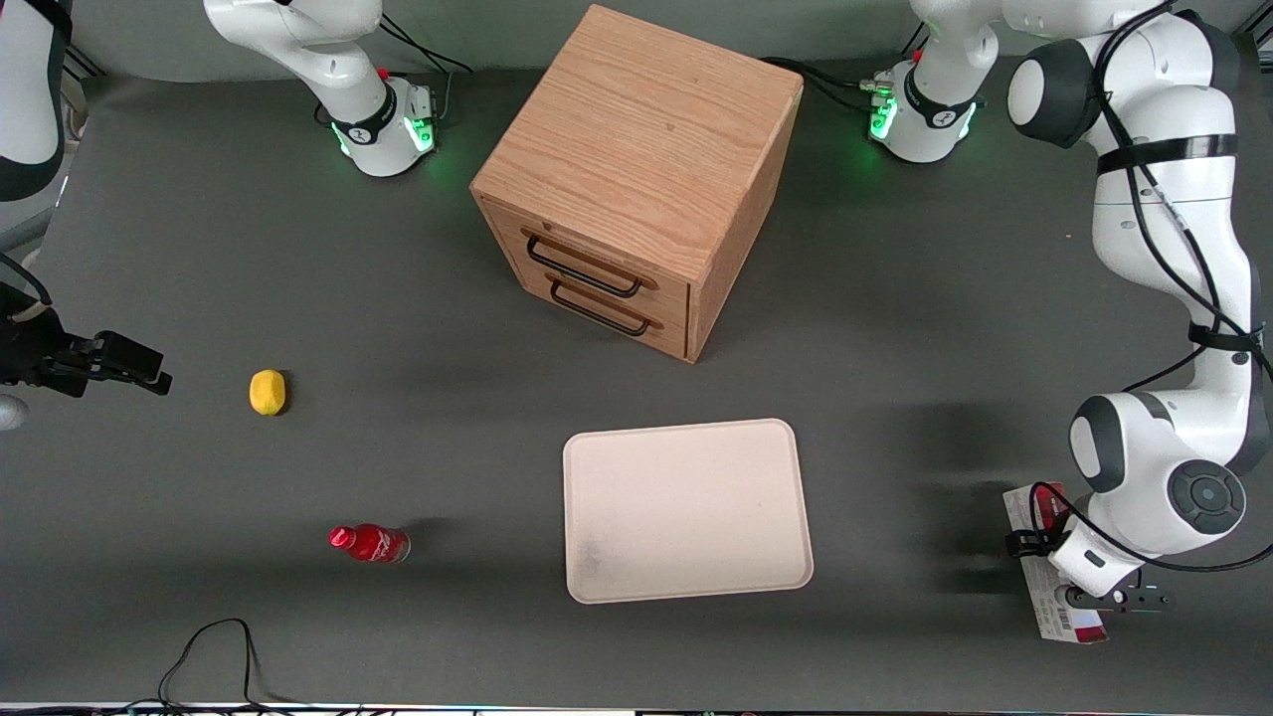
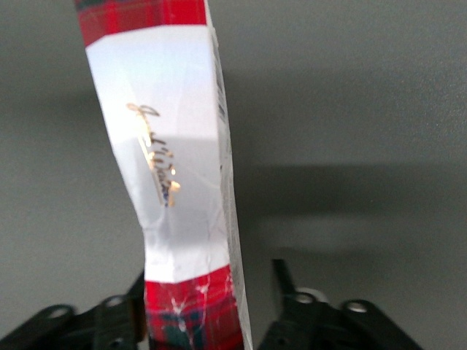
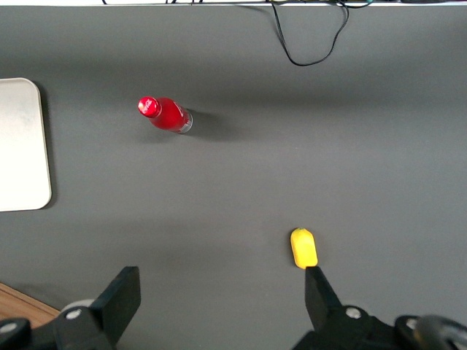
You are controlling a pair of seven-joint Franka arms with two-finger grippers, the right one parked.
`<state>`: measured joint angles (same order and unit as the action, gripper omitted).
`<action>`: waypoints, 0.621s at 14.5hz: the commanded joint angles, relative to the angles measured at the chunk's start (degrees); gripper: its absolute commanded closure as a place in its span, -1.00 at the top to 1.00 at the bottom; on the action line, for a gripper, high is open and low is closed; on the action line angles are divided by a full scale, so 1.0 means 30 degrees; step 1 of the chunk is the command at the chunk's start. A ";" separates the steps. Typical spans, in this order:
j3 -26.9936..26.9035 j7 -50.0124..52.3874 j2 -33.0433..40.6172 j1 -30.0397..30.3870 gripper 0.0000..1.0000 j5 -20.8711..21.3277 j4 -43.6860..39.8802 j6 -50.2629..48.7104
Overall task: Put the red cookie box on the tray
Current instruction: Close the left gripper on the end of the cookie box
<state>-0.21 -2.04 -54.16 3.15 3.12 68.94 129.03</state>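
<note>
The red cookie box (image 1: 1060,613) lies on the table at the working arm's end, near the front edge. It is a long thin carton with white panels and a barcode. My left gripper (image 1: 1040,559) is down over its middle. In the left wrist view the gripper (image 2: 210,275) is open with the box (image 2: 168,160) between its fingers; one finger (image 2: 137,288) is at the box's side, and the other finger (image 2: 282,273) stands a small gap off it. The box looks dented there. The cream-white tray (image 1: 686,509) lies bare mid-table, toward the parked arm from the box; it also shows in the right wrist view (image 3: 22,146).
A wooden two-drawer cabinet (image 1: 636,179) stands farther from the front camera than the tray. A yellow lemon (image 1: 267,391) and a small red bottle (image 1: 370,543) lie toward the parked arm's end. A black cable (image 1: 214,646) loops at the front edge.
</note>
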 commanded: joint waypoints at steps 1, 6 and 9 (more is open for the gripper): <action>-0.0224 0.0152 0.0389 -0.0289 -1.00 0.0046 0.0223 -0.0735; -0.0224 0.0181 0.0651 -0.0289 -1.00 0.0016 0.0165 -0.1085; -0.0195 0.0181 0.1994 -0.0348 -1.00 -0.0013 0.0077 -0.3096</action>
<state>-0.29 -2.04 -52.71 2.97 3.15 68.38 125.57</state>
